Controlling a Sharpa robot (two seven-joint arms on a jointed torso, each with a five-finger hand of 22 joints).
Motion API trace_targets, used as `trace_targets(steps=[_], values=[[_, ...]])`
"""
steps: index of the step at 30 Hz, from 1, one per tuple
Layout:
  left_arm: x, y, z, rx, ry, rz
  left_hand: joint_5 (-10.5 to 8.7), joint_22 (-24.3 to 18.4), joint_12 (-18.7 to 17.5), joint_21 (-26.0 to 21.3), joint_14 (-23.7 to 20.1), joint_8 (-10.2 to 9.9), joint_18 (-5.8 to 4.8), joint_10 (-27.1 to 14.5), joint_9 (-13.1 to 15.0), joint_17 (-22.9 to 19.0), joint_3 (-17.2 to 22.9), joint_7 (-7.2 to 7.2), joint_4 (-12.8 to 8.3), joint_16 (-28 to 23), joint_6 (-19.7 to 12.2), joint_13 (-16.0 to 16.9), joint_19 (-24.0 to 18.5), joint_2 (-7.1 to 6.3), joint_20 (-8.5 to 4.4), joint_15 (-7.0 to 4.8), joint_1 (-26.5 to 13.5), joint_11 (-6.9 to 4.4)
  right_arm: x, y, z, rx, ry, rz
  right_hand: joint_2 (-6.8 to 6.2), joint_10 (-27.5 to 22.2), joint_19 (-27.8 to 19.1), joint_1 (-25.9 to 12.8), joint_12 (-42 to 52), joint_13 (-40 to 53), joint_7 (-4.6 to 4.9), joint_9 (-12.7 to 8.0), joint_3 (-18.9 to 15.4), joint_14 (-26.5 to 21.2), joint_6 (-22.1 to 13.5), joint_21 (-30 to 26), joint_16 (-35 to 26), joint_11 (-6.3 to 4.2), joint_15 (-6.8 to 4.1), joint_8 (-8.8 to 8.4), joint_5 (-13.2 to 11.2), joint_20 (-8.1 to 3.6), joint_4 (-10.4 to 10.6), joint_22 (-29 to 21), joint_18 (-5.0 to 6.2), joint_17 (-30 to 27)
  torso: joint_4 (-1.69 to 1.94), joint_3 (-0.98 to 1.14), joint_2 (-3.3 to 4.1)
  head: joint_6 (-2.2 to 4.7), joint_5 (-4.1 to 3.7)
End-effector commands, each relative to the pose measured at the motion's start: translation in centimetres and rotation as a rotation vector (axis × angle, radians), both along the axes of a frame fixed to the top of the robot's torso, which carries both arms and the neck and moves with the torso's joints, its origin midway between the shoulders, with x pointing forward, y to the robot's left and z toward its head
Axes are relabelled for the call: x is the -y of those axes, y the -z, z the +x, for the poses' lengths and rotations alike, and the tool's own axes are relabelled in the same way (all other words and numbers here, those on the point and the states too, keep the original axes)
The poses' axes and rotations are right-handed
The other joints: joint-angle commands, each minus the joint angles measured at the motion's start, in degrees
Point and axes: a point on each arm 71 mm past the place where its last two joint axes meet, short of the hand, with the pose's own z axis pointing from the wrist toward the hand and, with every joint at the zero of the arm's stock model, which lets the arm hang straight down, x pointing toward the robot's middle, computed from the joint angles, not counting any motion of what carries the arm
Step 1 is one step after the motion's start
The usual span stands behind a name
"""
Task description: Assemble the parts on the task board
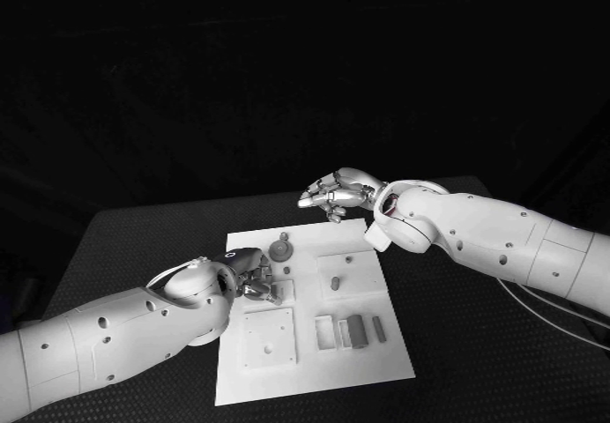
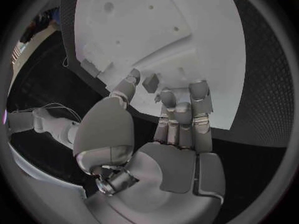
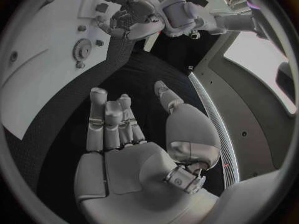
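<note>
Where the board (image 1: 305,352) comes nearest to the robot, a square plate (image 1: 270,337) with small holes lies on it, and just beside the plate some small grey blocks (image 1: 348,331) stand close together. A little farther, the left hand (image 1: 248,275) is over the board's left edge, next to a raised block (image 1: 278,290). In the left wrist view this hand (image 2: 165,134) has its fingers (image 2: 199,102) stretched over the edge of the board (image 2: 206,45), with the thumb apart from them. A small dark part (image 2: 150,82) shows between the thumb tip and the fingers; I cannot tell if the hand pinches it or if it only lies on the board.

Farther on the board there is a short peg (image 1: 336,283) standing in a square area, and then a gear (image 1: 281,250) with a small pin (image 1: 285,236) just beyond it. The right wrist view shows the gear (image 3: 81,49) too.

At the far edge of the board is the right hand (image 1: 337,196), above the table (image 1: 140,238). In its wrist view the hand (image 3: 134,134) is partly open, the fingers (image 3: 106,114) a little bent and side by side, the thumb apart, and it holds nothing.
</note>
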Motion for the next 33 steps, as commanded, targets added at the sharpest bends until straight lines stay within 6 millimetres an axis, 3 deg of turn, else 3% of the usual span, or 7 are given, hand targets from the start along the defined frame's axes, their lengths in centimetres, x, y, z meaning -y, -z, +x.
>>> trace_targets(steps=[1,11,17,23,27,30,33], values=[[0.1,-0.2,0.0,0.009,-0.007,-0.021,0.20,0.9,0.0,-0.3,-0.1,0.0,4.44,0.0,0.1,0.1,-0.2,2.23,0.3,-0.1,-2.7,0.0,0.0,0.01,0.15,0.15,-0.7,0.44,-0.1,0.0,-0.1,0.003,-0.011,-0.003,-0.13,-0.1,-0.1,-0.4,0.3,-0.1,0.43,0.1,-0.1,-0.4,-0.1,-0.2,0.3,-0.23,0.19,-0.07,0.1,-0.43,0.0,0.7,1.80,-0.1,0.01,0.03,-0.01,0.11,-0.03],[-0.3,-0.4,0.1,-0.001,-0.029,-0.045,0.19,0.9,0.0,-0.5,-0.1,0.4,4.65,0.1,0.3,0.0,0.1,2.07,1.4,-0.2,-2.2,-0.1,0.1,0.62,0.20,0.03,-2.0,0.29,0.0,0.0,-0.1,0.003,-0.010,-0.004,-0.13,-0.1,-0.1,-0.4,0.3,-0.1,0.44,0.1,-0.1,-0.4,-0.1,-0.2,0.3,-0.23,0.19,-0.07,0.1,-0.43,0.0,0.7,1.80,-0.1,0.00,0.03,-0.01,0.14,-0.03],[-0.6,-1.1,0.4,-0.008,-0.055,-0.077,0.19,0.8,-0.2,-0.8,0.0,2.1,4.89,0.2,1.1,0.0,0.2,1.24,6.6,-0.3,-0.1,-0.2,0.1,0.83,-0.16,-0.71,-8.1,-0.53,0.1,0.0,-0.1,0.003,-0.008,-0.004,-0.14,-0.1,-0.1,-0.4,0.3,-0.1,0.44,0.1,-0.1,-0.4,-0.1,-0.2,0.3,-0.22,0.20,-0.07,0.1,-0.42,0.0,0.7,1.80,-0.1,0.07,0.05,-0.05,0.16,0.03],[-0.9,-1.0,0.4,-0.103,-0.097,-0.122,0.24,1.1,-0.2,-0.7,0.1,4.7,4.94,0.5,2.4,0.1,1.2,0.07,10.7,-0.1,2.1,-0.2,0.1,1.13,-0.63,-1.79,-10.3,-1.65,0.1,0.0,0.0,0.002,-0.008,-0.005,-0.14,-0.1,-0.1,-0.4,0.4,-0.1,0.44,0.1,-0.1,-0.4,-0.1,-0.2,0.3,-0.22,0.20,-0.07,0.1,-0.42,0.0,0.7,1.80,-0.1,0.04,0.05,-0.04,0.23,0.15],[-1.0,-1.0,0.4,-0.146,-0.114,-0.140,0.33,1.3,-0.1,-0.2,0.1,6.1,4.83,0.7,2.9,0.3,0.4,-0.72,11.6,0.1,3.7,-0.1,0.0,3.00,-0.87,-2.51,-10.3,-2.37,0.1,0.0,0.0,0.001,-0.006,-0.006,-0.14,-0.1,-0.1,-0.4,0.4,-0.1,0.44,0.1,-0.1,-0.4,-0.1,-0.2,0.3,-0.22,0.20,-0.07,0.1,-0.42,0.1,0.8,1.80,-0.1,0.03,0.05,-0.01,0.24,0.16],[-0.9,-1.1,0.5,-0.159,-0.098,-0.112,0.49,1.4,-0.1,0.3,-0.1,6.0,4.65,0.6,2.2,0.5,-2.4,-1.40,11.4,0.2,5.9,-0.1,-0.5,5.44,-1.16,-3.13,-9.9,-3.01,0.1,0.1,0.0,0.000,-0.006,-0.007,-0.15,-0.1,-0.1,-0.4,0.4,-0.1,0.44,0.1,-0.1,-0.4,-0.1,-0.2,0.3,-0.22,0.20,-0.07,0.1,-0.42,0.1,0.8,1.80,-0.1,-0.02,0.05,0.01,0.25,0.16],[-0.8,-1.1,0.6,-0.195,-0.078,-0.073,1.18,1.4,0.1,1.0,-0.2,4.9,4.42,0.7,1.3,0.7,-5.3,-1.98,11.3,0.4,8.6,0.1,-0.8,10.03,-1.45,-3.71,-8.9,-3.71,0.1,0.1,0.0,-0.002,-0.006,-0.008,-0.15,-0.1,-0.1,-0.5,0.4,-0.1,0.45,0.1,-0.1,-0.4,-0.1,-0.2,0.3,-0.22,0.20,-0.07,0.1,-0.41,0.1,0.8,1.80,-0.1,-0.06,0.09,0.02,0.25,0.26]])
